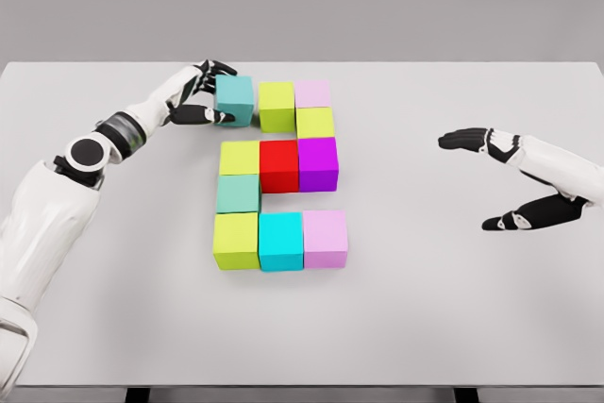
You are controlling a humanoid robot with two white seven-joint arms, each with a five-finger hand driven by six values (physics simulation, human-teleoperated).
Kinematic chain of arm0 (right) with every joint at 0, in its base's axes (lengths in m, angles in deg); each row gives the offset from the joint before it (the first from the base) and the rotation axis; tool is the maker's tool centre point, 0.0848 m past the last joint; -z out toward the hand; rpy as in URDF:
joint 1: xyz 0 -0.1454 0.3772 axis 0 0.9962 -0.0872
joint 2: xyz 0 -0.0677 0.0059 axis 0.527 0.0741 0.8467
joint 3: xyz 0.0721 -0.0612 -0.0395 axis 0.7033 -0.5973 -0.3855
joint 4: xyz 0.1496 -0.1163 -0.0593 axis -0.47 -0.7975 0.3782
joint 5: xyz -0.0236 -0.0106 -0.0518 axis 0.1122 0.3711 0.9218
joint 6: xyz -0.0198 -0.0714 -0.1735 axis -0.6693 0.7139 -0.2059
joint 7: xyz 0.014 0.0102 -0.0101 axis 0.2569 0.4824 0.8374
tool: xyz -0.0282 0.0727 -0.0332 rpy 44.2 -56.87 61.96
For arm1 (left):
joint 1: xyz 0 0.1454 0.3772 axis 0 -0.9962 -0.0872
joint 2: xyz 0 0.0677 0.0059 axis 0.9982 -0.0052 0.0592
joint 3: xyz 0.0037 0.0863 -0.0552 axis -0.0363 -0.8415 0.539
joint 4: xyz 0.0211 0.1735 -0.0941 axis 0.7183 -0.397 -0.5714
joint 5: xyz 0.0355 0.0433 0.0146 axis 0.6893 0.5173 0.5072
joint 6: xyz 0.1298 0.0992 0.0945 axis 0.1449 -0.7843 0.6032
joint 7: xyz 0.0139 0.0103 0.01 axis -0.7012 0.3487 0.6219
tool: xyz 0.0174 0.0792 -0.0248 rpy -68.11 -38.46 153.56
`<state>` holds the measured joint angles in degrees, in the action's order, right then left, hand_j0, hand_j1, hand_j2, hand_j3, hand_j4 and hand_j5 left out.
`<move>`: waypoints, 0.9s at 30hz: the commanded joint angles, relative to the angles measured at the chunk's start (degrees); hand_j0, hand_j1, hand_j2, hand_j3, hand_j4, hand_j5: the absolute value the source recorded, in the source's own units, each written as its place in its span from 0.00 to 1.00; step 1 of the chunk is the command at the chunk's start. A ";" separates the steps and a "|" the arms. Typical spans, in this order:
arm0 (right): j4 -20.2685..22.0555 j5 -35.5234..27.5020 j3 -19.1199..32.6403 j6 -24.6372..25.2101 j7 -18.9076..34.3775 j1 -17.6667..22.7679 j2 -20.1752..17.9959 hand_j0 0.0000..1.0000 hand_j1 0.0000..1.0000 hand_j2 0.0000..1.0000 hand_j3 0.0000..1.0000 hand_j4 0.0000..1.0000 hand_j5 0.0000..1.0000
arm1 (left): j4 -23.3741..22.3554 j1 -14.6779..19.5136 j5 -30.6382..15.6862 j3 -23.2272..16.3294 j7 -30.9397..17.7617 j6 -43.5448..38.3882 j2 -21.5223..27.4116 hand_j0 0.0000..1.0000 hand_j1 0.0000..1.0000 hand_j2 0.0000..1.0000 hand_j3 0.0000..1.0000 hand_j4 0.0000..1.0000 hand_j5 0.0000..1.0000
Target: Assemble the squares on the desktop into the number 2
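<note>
No writing or marks can be read on any cube. Eleven cubes are seen on the white table (472,327), set in the shape of a 2 whose long axis runs away from the robot, its top at the far side. The top row is made of a teal cube (235,99), a lime cube (276,105) and a pale pink cube (312,93); a small gap is seen between the teal cube and the lime one. A yellow-green cube (315,123) is set just below the pink one. The middle row is formed by a yellow cube (240,158), a red cube (279,164) and a purple cube (318,163), all touching. A sea-green cube (238,193) is placed beneath the yellow one, and the bottom row is made of a green cube (236,240), a cyan cube (281,241) and a lilac cube (326,238). The teal cube is gripped by the left hand (201,92), its fingers pinched on the cube's left side. The right hand (514,181) is held above the table well to the right, fingers spread and holding nothing.
</note>
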<state>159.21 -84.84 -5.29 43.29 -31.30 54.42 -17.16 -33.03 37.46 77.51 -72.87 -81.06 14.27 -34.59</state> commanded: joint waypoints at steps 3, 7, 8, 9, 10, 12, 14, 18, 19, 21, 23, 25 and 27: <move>0.06 -0.41 0.00 0.16 -0.03 0.00 -0.01 1.00 1.00 1.00 1.00 1.00 1.00 | -0.05 0.00 -0.28 0.09 0.12 -0.10 -0.14 0.56 0.56 0.56 0.56 0.56 0.56; -0.03 -0.41 0.00 0.16 -0.03 0.00 0.08 1.00 1.00 1.00 1.00 1.00 1.00 | -0.05 0.00 -0.28 0.09 0.12 -0.01 -0.32 0.60 0.60 0.60 0.60 0.60 0.60; -0.03 -0.41 0.00 0.16 -0.03 0.00 0.08 1.00 1.00 1.00 1.00 1.00 1.00 | -0.05 0.00 -0.28 0.09 0.12 -0.01 -0.41 0.64 0.64 0.64 0.64 0.64 0.64; -0.03 -0.41 0.00 0.16 -0.03 0.09 0.08 1.00 1.00 1.00 1.00 1.00 1.00 | -0.05 0.00 -0.28 0.09 0.12 -0.01 -0.41 0.68 0.68 0.68 0.68 0.68 0.68; -0.03 -0.41 0.00 0.16 -0.03 0.09 -0.01 1.00 1.00 1.00 1.00 1.00 1.00 | -0.05 0.00 -0.36 0.09 0.12 -0.01 -0.41 0.70 0.70 0.70 0.70 0.70 0.70; -0.11 -0.32 0.00 0.16 -0.03 0.09 0.08 1.00 1.00 1.00 1.00 1.00 1.00 | -0.05 0.00 -0.36 0.09 0.12 -0.01 -0.41 0.72 0.72 0.72 0.72 0.72 0.72; -0.11 -0.32 0.00 0.16 -0.03 0.00 0.08 1.00 1.00 1.00 1.00 1.00 1.00 | -0.05 0.00 -0.36 0.09 0.12 -0.01 -0.58 0.77 0.77 0.77 0.77 0.77 0.77; -0.11 -0.32 0.00 0.16 -0.03 0.00 0.17 1.00 1.00 1.00 1.00 1.00 1.00 | -0.05 0.00 -0.36 0.09 0.12 -0.01 -0.58 0.83 0.83 0.83 0.83 0.83 0.83; -0.11 -0.32 0.00 0.16 -0.03 0.00 0.17 1.00 1.00 1.00 1.00 1.00 1.00 | -0.05 0.00 -0.36 0.17 0.12 -0.01 -0.58 0.85 0.85 0.85 0.85 0.85 0.85; -0.11 -0.23 0.00 0.16 -0.03 0.00 0.17 1.00 1.00 1.00 1.00 1.00 1.00 | -0.05 0.00 -0.36 0.17 0.12 -0.01 -0.58 0.86 0.86 0.86 0.86 0.86 0.86; -0.11 -0.32 0.00 0.16 -0.03 0.00 0.17 1.00 1.00 1.00 1.00 1.00 1.00 | -0.05 0.00 -0.45 0.17 0.12 -0.01 -0.58 0.87 0.87 0.87 0.87 0.87 0.87; -0.11 -0.32 0.00 0.16 -0.03 0.00 0.17 1.00 1.00 1.00 1.00 1.00 1.00 | -0.05 0.00 -0.45 0.26 0.12 -0.01 -0.58 0.87 0.87 0.87 0.87 0.87 0.87; -0.11 -0.23 0.00 0.16 -0.03 0.00 0.17 1.00 1.00 1.00 1.00 1.00 1.00 | -0.05 0.00 -0.45 0.26 0.12 -0.01 -0.58 0.87 0.87 0.87 0.87 0.87 0.87</move>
<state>159.07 -84.65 -5.29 43.29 -31.30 54.42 -16.93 -33.14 37.46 77.34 -72.69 -80.95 14.27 -35.18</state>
